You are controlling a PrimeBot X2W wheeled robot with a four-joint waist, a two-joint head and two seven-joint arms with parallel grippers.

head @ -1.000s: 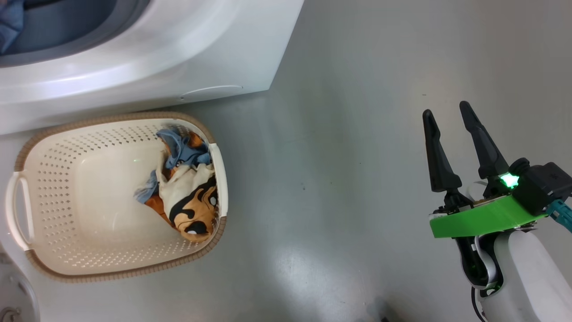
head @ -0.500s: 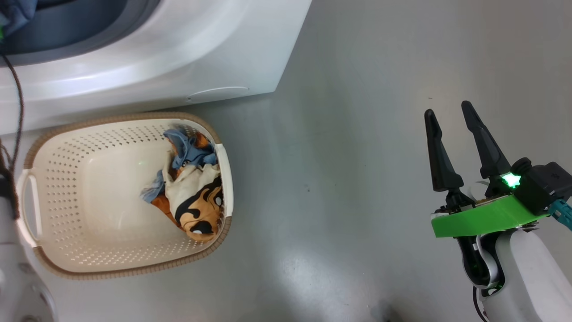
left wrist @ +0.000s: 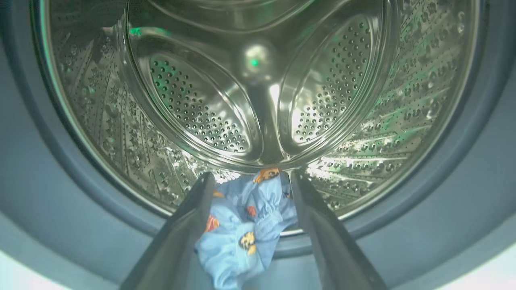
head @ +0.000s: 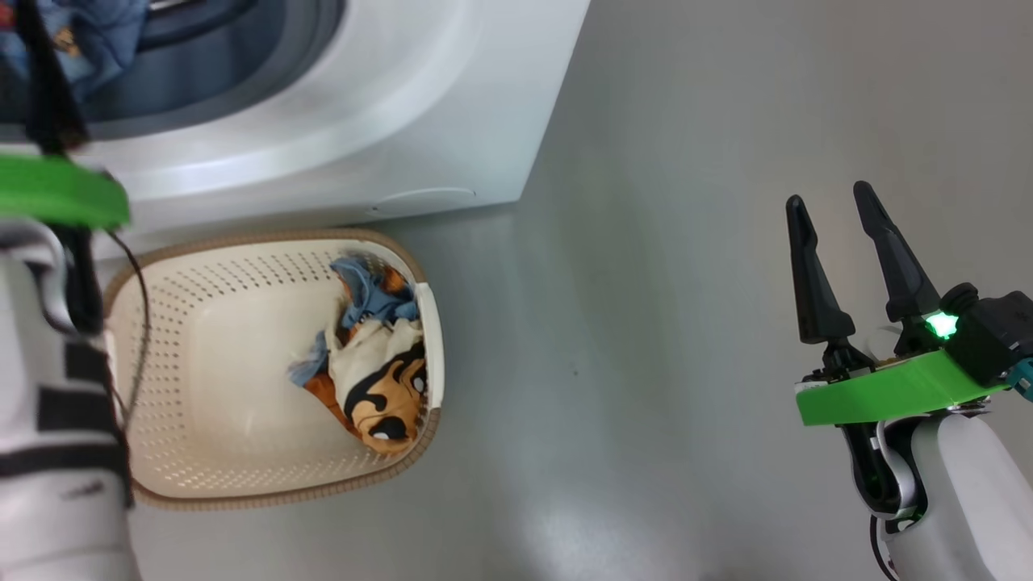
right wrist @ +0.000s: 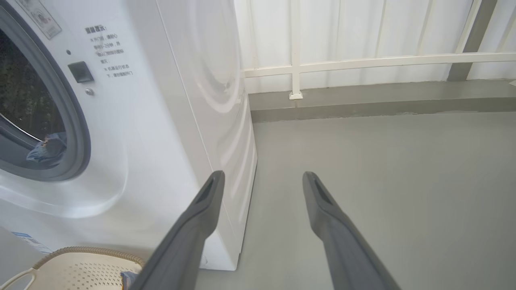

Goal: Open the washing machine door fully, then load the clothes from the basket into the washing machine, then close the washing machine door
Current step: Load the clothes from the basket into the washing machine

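Note:
The white washing machine (head: 387, 105) stands at the upper left; its door is out of view. In the left wrist view my left gripper (left wrist: 250, 176) is open at the mouth of the steel drum (left wrist: 201, 104). A light blue printed garment (left wrist: 242, 229) lies on the grey gasket (left wrist: 463, 169) between the fingers, not pinched. The cream basket (head: 218, 379) sits on the floor before the machine, and more clothes (head: 375, 379) are bunched against its right wall. My right gripper (head: 830, 196) hangs open and empty over bare floor, far right of the basket.
My pale left forearm (head: 48, 403) covers the basket's left end. In the right wrist view the machine's side (right wrist: 225, 121), a white wall with a rail (right wrist: 363, 62) and a low grey kerb (right wrist: 363, 104) border the grey floor (right wrist: 383, 181).
The head camera has turned, so the whole picture slid right. My left forearm and its green band have come into the picture's left edge, reaching up to the drum opening. The right gripper is rising slowly.

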